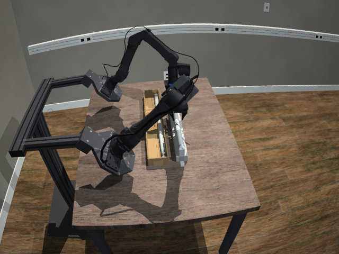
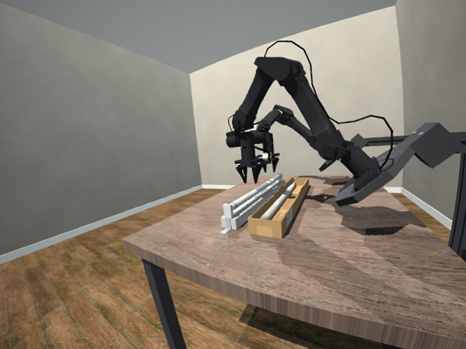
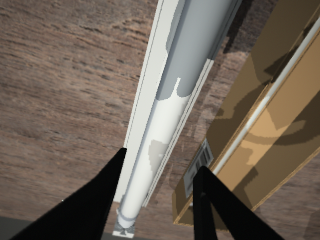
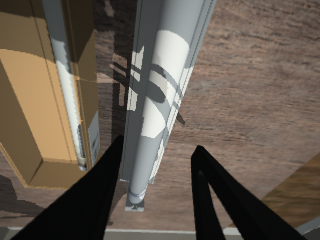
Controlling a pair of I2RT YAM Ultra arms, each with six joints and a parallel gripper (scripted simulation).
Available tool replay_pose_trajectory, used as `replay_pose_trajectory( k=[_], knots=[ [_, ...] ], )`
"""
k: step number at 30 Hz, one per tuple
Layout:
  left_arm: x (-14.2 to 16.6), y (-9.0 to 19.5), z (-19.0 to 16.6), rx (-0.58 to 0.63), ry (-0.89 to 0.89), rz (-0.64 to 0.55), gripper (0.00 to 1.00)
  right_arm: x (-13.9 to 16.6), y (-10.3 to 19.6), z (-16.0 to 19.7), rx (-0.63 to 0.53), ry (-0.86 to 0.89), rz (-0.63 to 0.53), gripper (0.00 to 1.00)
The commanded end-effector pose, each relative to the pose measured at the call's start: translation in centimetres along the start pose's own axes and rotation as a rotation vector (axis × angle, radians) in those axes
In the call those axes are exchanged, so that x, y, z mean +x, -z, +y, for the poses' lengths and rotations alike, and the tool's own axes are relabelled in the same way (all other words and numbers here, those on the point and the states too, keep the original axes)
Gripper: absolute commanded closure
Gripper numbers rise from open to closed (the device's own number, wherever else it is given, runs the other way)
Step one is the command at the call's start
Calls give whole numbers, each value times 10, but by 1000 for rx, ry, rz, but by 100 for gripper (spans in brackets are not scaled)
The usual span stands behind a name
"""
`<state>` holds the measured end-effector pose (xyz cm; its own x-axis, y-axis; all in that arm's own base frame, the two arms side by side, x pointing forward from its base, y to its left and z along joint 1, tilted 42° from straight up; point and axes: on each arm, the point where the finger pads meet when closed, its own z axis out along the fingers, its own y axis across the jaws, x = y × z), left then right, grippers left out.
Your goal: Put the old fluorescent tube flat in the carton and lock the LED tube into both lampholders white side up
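A tube (image 1: 179, 134) (image 2: 246, 198) (image 3: 145, 170) (image 4: 155, 120), white where light falls on it, lies along the pale fixture (image 1: 181, 157) (image 2: 227, 212) (image 3: 142, 100) (image 4: 132, 120). A second white tube (image 1: 160, 131) (image 2: 278, 204) (image 3: 245, 132) (image 4: 64, 75) lies lengthwise in the carton (image 1: 158, 161) (image 2: 266, 227) (image 4: 57, 172), by its fixture-side wall. Its visible end looks darkened. My left gripper (image 2: 250, 181) (image 3: 162, 164) and right gripper (image 1: 178, 118) (image 2: 270, 171) (image 4: 159, 143) are open and empty above the fixture tube. Whether both tube ends are locked is too small to tell.
The carton sits flat on the bench (image 1: 207, 174) (image 2: 180, 245), beside the fixture on the arm-base side, with a narrow gap between them. The near arm crosses over the carton in the top view and hides part of it. A wall stands beyond the bench's far end there.
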<state>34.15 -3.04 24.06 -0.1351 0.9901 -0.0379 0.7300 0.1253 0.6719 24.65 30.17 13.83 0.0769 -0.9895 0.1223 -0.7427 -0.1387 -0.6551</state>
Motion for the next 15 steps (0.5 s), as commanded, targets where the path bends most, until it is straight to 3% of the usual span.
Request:
replay_pose_trajectory(
  k=[1,15],
  knots=[
    [-5,10,3,-33,-8,-29,51,-13,23,-15,30,-27,-77,51],
    [-8,14,12,-45,-4,-35,51,-17,17,-12,24,-22,-69,51]
  ],
)
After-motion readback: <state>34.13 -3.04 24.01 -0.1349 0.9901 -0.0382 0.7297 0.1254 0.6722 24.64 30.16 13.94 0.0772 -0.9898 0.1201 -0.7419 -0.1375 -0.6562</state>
